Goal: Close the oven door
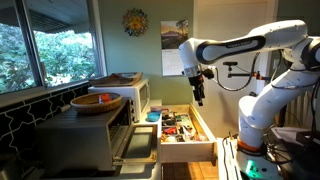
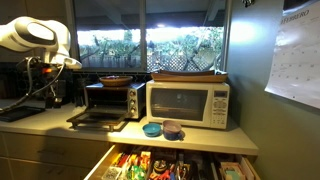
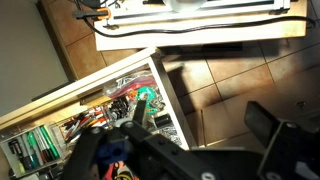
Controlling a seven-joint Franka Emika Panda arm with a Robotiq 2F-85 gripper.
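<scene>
The grey countertop oven (image 1: pixel 85 135) stands on the counter, also seen in an exterior view (image 2: pixel 110 100). Its oven door (image 1: pixel 135 142) is folded down open, lying flat in front of the oven (image 2: pixel 97 120). My gripper (image 1: pixel 199 97) hangs in the air beside the open wooden drawer, well away from the door and off to the side of the oven. In the wrist view the gripper (image 3: pixel 200 118) is open and empty, with the drawer and floor tiles in view. The door does not show in the wrist view.
A white microwave (image 2: pixel 188 103) stands beside the oven. A bowl (image 1: pixel 97 101) sits on the oven top. An open drawer of clutter (image 1: pixel 185 130) juts out below the counter (image 3: pixel 100 120). Small blue and purple bowls (image 2: pixel 152 129) sit on the counter's edge.
</scene>
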